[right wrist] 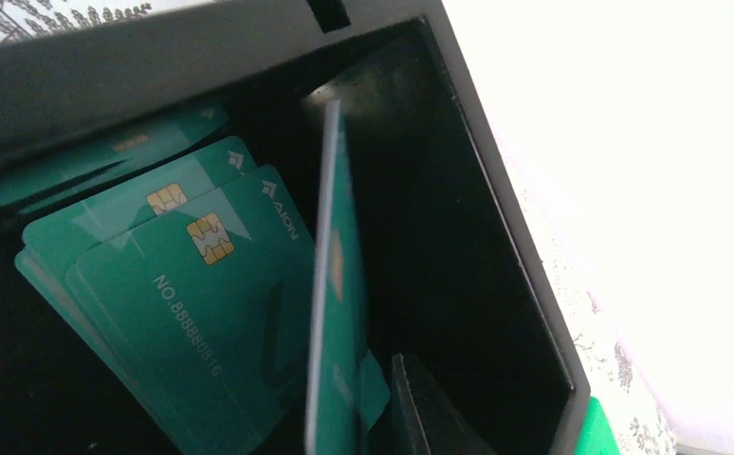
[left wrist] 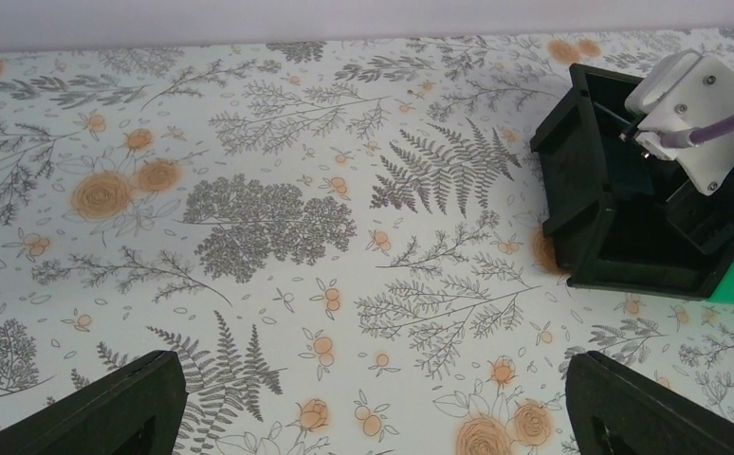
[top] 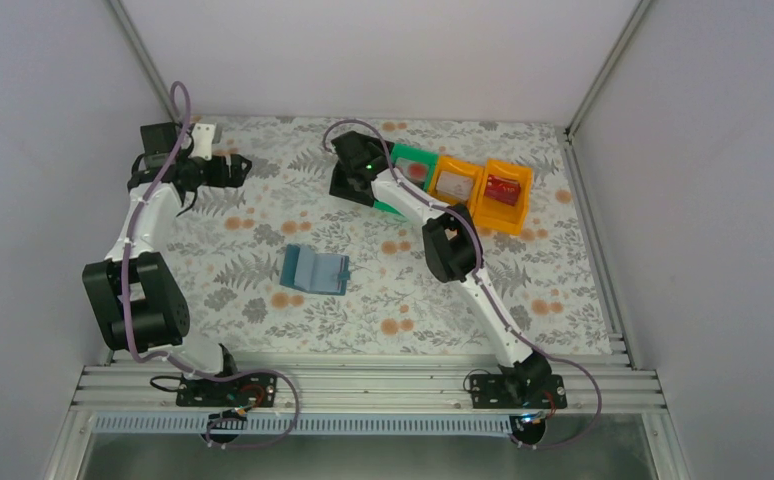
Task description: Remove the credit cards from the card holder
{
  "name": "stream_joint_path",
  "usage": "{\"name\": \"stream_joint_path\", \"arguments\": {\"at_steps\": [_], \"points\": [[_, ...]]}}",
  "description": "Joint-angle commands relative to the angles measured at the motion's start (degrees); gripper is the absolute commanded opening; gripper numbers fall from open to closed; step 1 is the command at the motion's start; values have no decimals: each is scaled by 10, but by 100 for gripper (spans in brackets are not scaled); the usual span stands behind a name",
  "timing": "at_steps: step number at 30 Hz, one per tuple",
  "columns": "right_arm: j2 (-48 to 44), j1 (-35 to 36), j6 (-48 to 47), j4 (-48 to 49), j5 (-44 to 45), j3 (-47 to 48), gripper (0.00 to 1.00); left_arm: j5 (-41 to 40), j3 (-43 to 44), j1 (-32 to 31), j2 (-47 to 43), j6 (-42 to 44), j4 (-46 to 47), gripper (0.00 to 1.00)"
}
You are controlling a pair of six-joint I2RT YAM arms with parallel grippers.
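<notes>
The card holder [top: 315, 270], a blue-teal wallet, lies spread open mid-table, with neither gripper near it. My right gripper [top: 351, 185] reaches down into the black bin [top: 341, 190]. In the right wrist view a teal credit card [right wrist: 330, 284] stands on edge inside that bin [right wrist: 496, 284], beside several teal cards [right wrist: 192, 313] leaning in a stack. One dark finger [right wrist: 420, 408] shows just right of the upright card with a thin gap; the other finger is hidden behind the card. My left gripper [top: 238, 168] hovers at the far left, wide open over bare cloth [left wrist: 373, 408].
A green bin [top: 415, 165] and two orange bins [top: 458, 180] [top: 504, 195] stand in a row right of the black one, each with a card inside. The left wrist view shows the black bin [left wrist: 619, 218] with the right arm in it. White walls enclose the table.
</notes>
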Motion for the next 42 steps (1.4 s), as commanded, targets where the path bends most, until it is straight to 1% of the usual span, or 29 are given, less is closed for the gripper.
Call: {"name": "stream_joint_path", "arguments": {"at_steps": [1,3,5,8,11,16,21,27,32,38,42], "points": [[15,-6,8,16,10,26,21,17,-5,8,-12,-1,8,100],[15,-7,7,19,7,27,29,17,-6,9,-13,0,10,100],[13,-7,10,20,-5,30,40,19,-6,10,-11,-1,11,100],[4,-8,22,21,-38,33,49,24,-4,10,-3,-4,11,100],[-7,-7,31,26,-69,33,57,27,-4,11,3,-4,8,100],[-15,-11,39,31,-115,37,64,28,-5,11,0,-2,8,100],[-29,-24,76,24,-157,38,69,30,-5,11,0,-2,7,100],[-28,-34,77,35,-167,39,73,34,-4,11,0,0,5,100],[-32,-35,77,33,-170,46,74,35,-4,11,-1,-1,3,100],[-110,-33,85,31,-230,29,75,42,3,11,-15,17,-19,100],[-194,-28,92,30,-260,-15,77,67,6,9,-45,80,-94,99]]}}
